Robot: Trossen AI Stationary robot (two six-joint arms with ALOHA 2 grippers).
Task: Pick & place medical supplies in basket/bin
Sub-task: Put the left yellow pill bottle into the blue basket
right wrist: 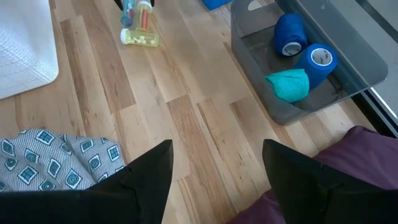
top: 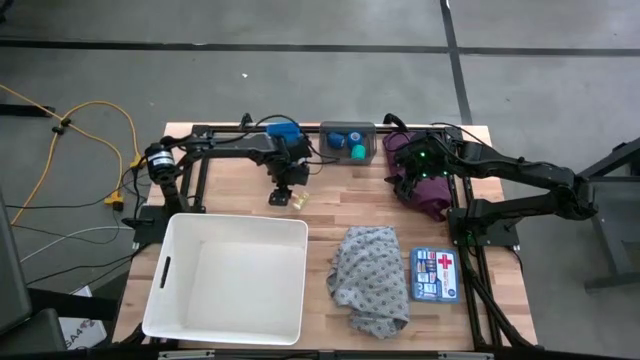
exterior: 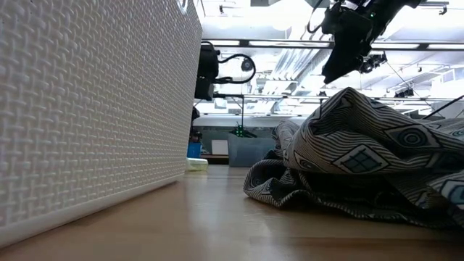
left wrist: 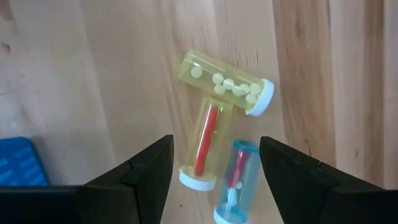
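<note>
Three small vials lie on their sides, touching, on the wooden table: a yellow one with pale pills (left wrist: 227,84), a yellow one with a red insert (left wrist: 205,146) and a blue one (left wrist: 235,180). My left gripper (left wrist: 214,168) hangs open above them (top: 297,200), touching nothing. My right gripper (right wrist: 217,180) is open and empty over bare wood beside the maroon cloth (right wrist: 348,162). Blue tape rolls (right wrist: 289,34) and a green roll (right wrist: 289,84) sit in the small grey bin (top: 348,142). The grey patterned cloth (top: 370,275) lies crumpled next to the white basket (top: 225,275).
A small blue bin (top: 283,130) stands at the far edge behind my left gripper. A first-aid box (top: 433,273) lies right of the grey cloth. In the low view the basket wall (exterior: 94,109) and the cloth (exterior: 362,159) flank a strip of bare wood.
</note>
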